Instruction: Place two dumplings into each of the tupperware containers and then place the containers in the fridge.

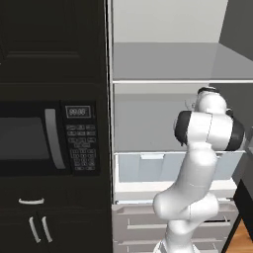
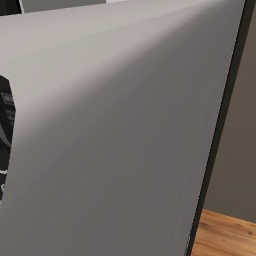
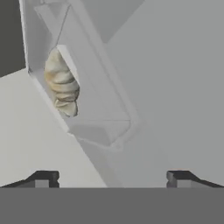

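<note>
Claw (image 3: 112, 177) spread wide, tips far apart, nothing held between them. Just ahead, translucent white tupperware container (image 3: 94, 109) resting on a pale fridge (image 1: 163, 64) shelf, one beige dumpling (image 3: 62, 83) inside against its wall. Black microwave (image 1: 47, 138) left of the open fridge.

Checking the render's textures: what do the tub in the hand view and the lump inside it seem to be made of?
The tupperware container looks like translucent whitish plastic, smooth and matte; the surface behind shows faintly through its walls. The dumpling looks like soft pleated dough, beige with browned folds.
</note>
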Controlling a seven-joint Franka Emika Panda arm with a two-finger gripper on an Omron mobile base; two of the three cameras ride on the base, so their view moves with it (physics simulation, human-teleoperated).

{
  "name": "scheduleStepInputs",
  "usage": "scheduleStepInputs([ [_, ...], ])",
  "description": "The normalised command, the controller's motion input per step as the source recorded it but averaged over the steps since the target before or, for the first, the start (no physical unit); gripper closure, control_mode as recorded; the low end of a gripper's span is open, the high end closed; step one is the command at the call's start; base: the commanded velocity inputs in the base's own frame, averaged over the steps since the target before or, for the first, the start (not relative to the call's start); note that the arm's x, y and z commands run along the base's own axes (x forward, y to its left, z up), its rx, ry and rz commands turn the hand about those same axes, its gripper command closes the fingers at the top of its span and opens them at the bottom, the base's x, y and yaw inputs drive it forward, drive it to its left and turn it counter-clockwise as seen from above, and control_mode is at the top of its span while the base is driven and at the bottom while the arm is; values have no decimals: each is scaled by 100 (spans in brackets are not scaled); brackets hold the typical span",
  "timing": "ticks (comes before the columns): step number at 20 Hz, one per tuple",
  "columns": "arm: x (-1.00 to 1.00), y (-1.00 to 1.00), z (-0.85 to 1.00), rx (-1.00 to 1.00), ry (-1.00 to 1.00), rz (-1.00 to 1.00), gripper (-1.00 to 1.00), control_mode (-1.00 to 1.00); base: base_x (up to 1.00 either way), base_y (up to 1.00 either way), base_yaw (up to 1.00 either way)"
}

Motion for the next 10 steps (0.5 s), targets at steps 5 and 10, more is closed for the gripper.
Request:
scheduleStepInputs([
  [5, -90, 86, 82, -43, -7, 0, -100, -100, 0, 0, 0],
  [10, -100, 83, 75, -59, 2, 13, -100, -100, 0, 0, 0],
])
